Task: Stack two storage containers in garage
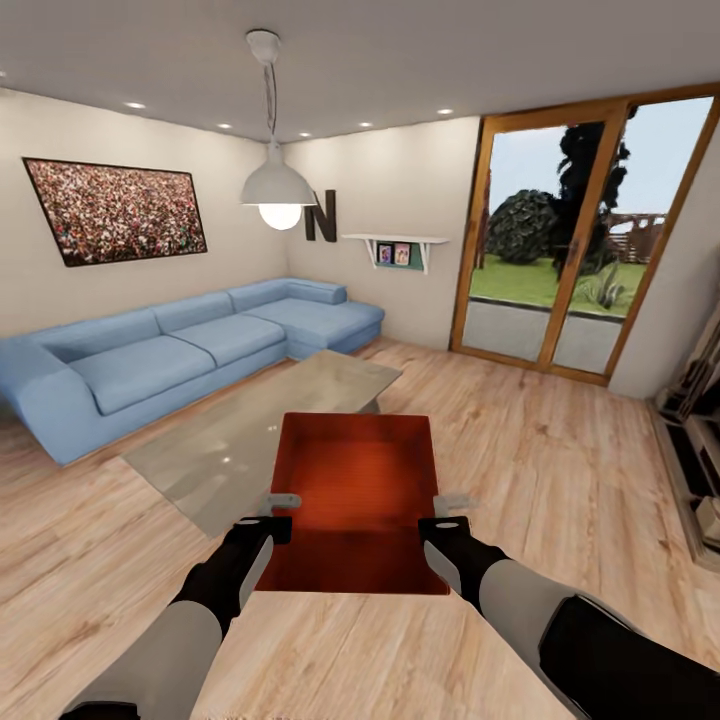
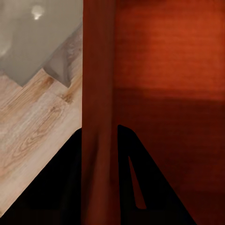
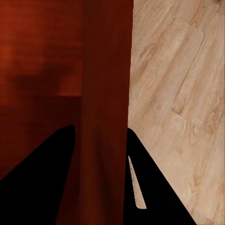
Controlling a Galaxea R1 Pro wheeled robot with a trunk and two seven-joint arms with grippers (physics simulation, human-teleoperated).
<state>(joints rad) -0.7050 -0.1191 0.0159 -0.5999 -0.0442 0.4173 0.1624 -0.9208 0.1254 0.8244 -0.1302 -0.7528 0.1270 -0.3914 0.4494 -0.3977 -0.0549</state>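
Two grippers clamp the smooth, rectangular orange-red storage container (image 1: 360, 490) by its walls.

- Storage container (image 1: 360, 490): orange-red rectangular bin, open top, plain tapered walls, empty, level.
- Position: lifted above the wood plank floor (image 1: 560, 470), at 4 o'clock from the glass tabletop (image 1: 250, 440).

Bright, even daylight, lit pendant lamp (image 1: 279, 190), glare on glass table (image 1: 262, 430), soft render, wide-angle stretch at edges

Light plank floor (image 1: 560, 470), blue corner sofa (image 1: 190, 350), glass table (image 1: 250, 430), pendant lamp (image 1: 277, 190), wood-framed glass doors (image 1: 580, 240).
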